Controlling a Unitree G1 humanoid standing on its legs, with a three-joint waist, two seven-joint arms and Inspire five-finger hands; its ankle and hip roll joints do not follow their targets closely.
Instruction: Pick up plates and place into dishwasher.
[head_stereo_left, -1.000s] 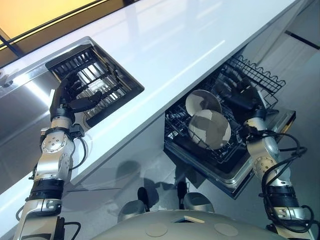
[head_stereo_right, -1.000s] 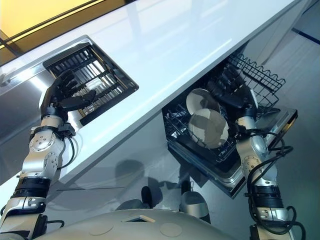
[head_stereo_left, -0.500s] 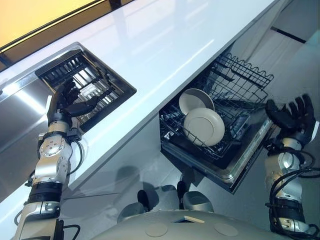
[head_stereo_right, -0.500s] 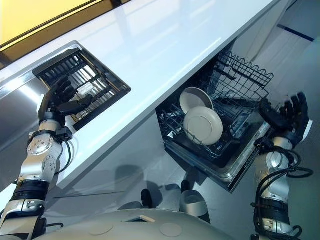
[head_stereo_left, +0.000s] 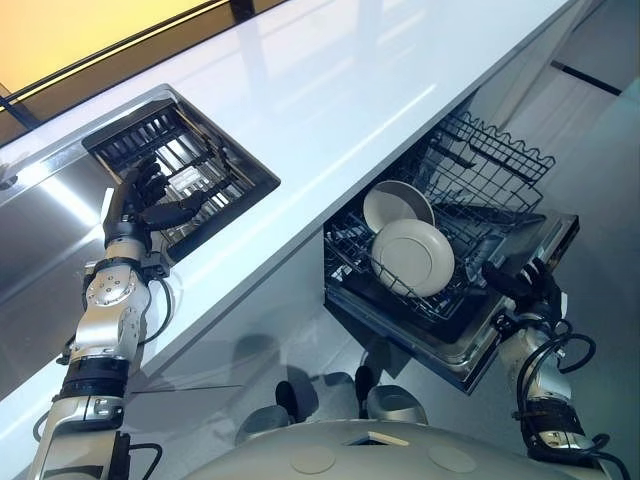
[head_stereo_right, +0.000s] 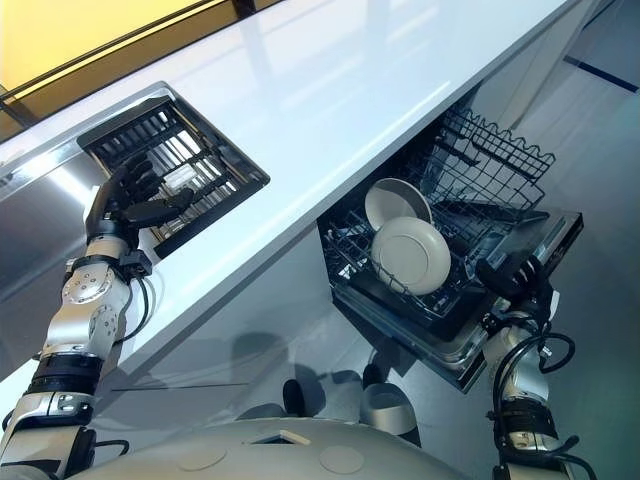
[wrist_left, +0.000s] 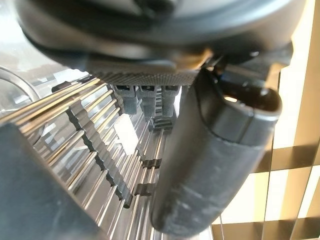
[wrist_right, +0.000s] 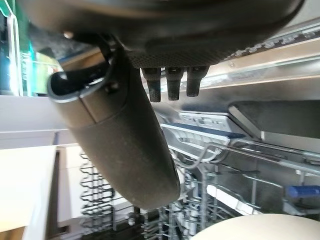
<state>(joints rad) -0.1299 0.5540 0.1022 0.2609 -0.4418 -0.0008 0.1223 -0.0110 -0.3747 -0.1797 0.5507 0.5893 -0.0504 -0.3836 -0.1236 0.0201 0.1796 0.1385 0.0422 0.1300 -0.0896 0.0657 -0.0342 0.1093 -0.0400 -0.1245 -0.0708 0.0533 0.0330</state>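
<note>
Two beige plates stand on edge in the pulled-out lower dishwasher rack (head_stereo_left: 480, 170): a front plate (head_stereo_left: 412, 257) and a back plate (head_stereo_left: 397, 203) behind it. My right hand (head_stereo_left: 525, 285) hangs open and empty by the front corner of the open dishwasher door (head_stereo_left: 553, 232), apart from the plates. The front plate's rim (wrist_right: 250, 229) shows past it in the right wrist view. Over at the sink, my left hand (head_stereo_left: 140, 205) hovers open above a dark dish rack (head_stereo_left: 215, 180), holding nothing; its bars (wrist_left: 90, 160) show close beneath the fingers.
A long white counter (head_stereo_left: 350, 80) runs between the sink and the dishwasher, overhanging the rack's back. Grey floor lies below and to the right of the door.
My right hand has left the plates in the rack, swung out to the right, and now sits lower beside the door's corner. The left hand has stayed over the sink rack. The camera shifted slightly.
</note>
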